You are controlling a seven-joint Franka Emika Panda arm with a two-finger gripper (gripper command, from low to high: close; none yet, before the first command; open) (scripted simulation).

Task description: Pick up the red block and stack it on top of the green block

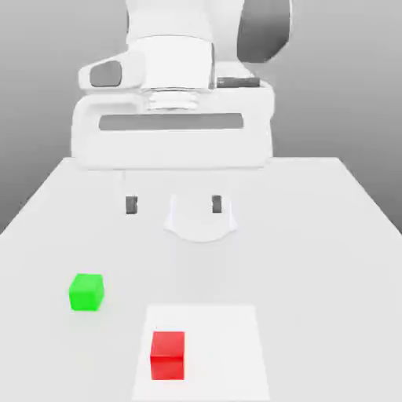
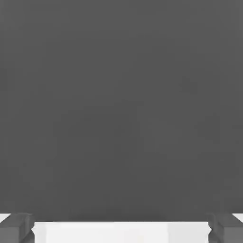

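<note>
Green block (image 1: 86,291) comes first on the exterior view's left, a small bright cube resting flat on the pale table (image 1: 330,235) with nothing touching it. Moving toward the middle, the red block (image 1: 167,355) sits nearer the camera than the green one and to its right, well apart from it. It rests on a slightly lighter square patch (image 1: 228,345) of the tabletop, close to that patch's left part, upright and square to the view, with its top face a shade brighter than its front.

Above and behind both cubes hangs the white arm (image 1: 173,86), its broad hand housing spanning the middle of the exterior view. Under it the gripper (image 1: 173,205) points down, its two dark fingertips (image 1: 131,205) spread wide with a clear gap between them and nothing held. It hovers above the table, well behind the red block and apart from either cube. The arm's rounded white base stands on the table behind the gripper, seen just below and between the fingertips.

In the hand view, the same two dark fingertips (image 2: 16,228) stand at opposite edges of the picture, confirming the released claw (image 2: 121,230), with a pale strip of the gripper's own body between them and plain dark grey background beyond.
</note>
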